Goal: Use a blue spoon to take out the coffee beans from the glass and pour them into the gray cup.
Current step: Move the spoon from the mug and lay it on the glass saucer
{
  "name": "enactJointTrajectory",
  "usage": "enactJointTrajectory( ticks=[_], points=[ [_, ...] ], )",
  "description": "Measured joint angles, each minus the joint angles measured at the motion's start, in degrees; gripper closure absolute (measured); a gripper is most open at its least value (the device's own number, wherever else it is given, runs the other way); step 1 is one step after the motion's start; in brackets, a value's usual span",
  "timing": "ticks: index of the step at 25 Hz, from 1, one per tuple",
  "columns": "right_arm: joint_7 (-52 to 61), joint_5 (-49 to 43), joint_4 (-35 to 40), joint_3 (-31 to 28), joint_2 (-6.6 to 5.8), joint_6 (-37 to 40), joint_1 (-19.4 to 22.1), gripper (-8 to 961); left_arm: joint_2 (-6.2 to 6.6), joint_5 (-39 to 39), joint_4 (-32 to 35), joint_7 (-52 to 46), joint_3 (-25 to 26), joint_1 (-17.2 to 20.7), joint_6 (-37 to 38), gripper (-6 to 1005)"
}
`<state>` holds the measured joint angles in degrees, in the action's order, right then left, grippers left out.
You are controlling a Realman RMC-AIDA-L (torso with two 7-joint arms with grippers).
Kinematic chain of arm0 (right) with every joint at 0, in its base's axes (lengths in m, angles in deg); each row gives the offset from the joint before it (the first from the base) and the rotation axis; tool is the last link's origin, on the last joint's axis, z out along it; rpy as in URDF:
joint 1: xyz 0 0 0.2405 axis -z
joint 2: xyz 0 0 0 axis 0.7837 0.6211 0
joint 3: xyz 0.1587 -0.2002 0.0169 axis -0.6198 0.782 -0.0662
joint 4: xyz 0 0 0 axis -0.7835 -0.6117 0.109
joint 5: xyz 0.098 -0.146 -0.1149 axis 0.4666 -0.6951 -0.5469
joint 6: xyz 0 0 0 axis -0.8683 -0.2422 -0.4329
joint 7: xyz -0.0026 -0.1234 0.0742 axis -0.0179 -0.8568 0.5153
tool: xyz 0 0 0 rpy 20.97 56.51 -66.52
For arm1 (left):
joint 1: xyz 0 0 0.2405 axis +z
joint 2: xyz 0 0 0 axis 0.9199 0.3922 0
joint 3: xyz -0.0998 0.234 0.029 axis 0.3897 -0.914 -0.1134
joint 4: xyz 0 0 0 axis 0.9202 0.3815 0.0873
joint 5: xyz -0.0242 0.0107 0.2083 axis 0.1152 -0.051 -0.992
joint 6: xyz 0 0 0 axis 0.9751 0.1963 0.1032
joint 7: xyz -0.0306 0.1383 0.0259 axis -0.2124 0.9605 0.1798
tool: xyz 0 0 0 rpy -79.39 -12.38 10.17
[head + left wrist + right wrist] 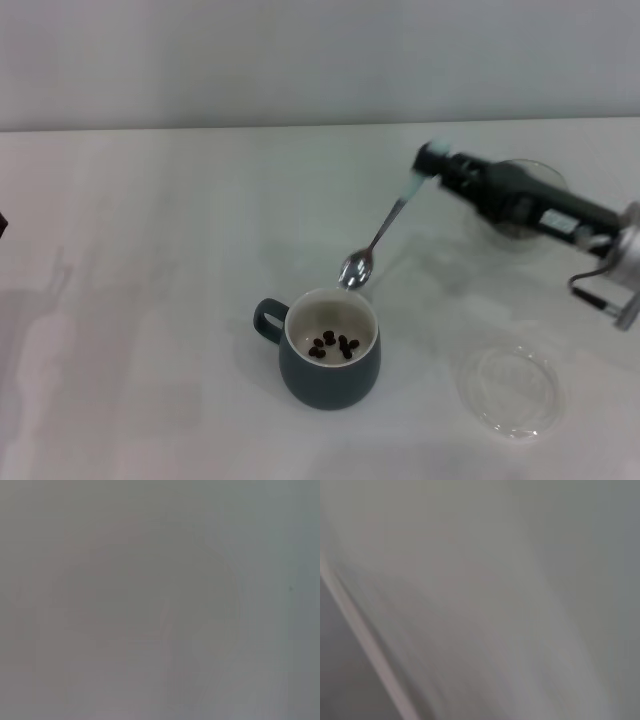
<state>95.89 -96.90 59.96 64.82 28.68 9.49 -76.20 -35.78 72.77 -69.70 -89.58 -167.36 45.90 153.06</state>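
Note:
The gray cup stands at the middle front of the white table, handle toward my left. Several coffee beans lie on its cream-white bottom. My right gripper reaches in from the right and is shut on the pale blue handle of the blue spoon. The spoon slants down to the left, and its shiny bowl hangs just above the cup's far rim; I see no beans in it. The glass stands behind my right arm and is mostly hidden by it. My left gripper is out of view. Both wrist views show only grey blur.
A flat shallow clear dish lies on the table to the right of the gray cup, near the front. The table's far edge meets a pale wall at the back.

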Motion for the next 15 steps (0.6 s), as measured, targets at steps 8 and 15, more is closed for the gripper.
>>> enactJointTrajectory(
  ticks=[8, 15],
  points=[
    [10.04, -2.41, -0.46, -6.32, -6.8, 3.78, 2.48, 782, -0.09, -0.01, 0.12, 0.0, 0.0, 0.01, -0.08, 116],
    [16.67, -15.86, -2.1, -6.8, -13.25, 4.78, 1.95, 782, -0.09, -0.06, 0.54, 0.0, -0.01, -0.63, -0.08, 116]
  ],
)
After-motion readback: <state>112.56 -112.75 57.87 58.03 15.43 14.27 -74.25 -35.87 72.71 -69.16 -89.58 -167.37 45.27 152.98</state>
